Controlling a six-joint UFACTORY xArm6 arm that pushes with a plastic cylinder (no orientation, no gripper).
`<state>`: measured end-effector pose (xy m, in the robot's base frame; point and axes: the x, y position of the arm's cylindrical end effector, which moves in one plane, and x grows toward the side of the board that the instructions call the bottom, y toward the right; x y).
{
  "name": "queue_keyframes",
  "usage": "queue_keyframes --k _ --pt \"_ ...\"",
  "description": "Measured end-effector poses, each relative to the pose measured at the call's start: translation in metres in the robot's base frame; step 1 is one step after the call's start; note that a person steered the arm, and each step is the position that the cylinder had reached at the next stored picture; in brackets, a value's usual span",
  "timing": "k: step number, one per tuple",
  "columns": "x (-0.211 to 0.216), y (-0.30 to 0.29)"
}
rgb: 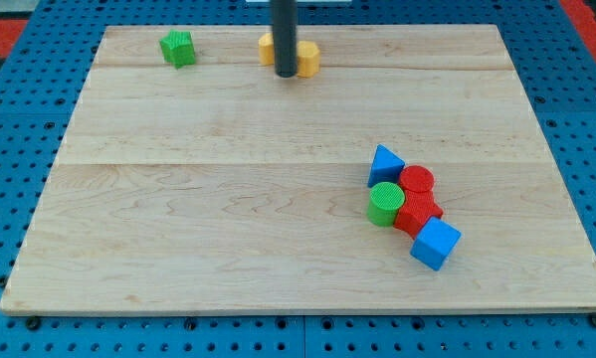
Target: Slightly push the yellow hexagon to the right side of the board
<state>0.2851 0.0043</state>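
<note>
Rod tip, my tip (286, 75), stands near the wooden board's (278, 239) top edge, holding nothing. Yellow hexagon block (307, 58) touches its right side; another yellow block (266, 47), shape unclear, sits just left.

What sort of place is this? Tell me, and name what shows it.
Probably a robotics lab test bench: a bare wooden board lies on a blue perforated base, toy-like blocks such as the blue cube sit on it, and my tip stands beside the yellow hexagon.

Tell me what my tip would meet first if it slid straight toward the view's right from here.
The yellow hexagon, which looks already against my tip. Depth is unclear, though.
</note>
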Motion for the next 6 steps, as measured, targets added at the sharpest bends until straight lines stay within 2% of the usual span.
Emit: queue_keyframes --k 1,2,3,4,5,6 --pt "0.000 0.058" --pt "0.000 0.088" --pt "0.008 0.066" --pt "-0.006 -0.006" --pt "-0.025 0.019" --pt "-0.025 0.051"
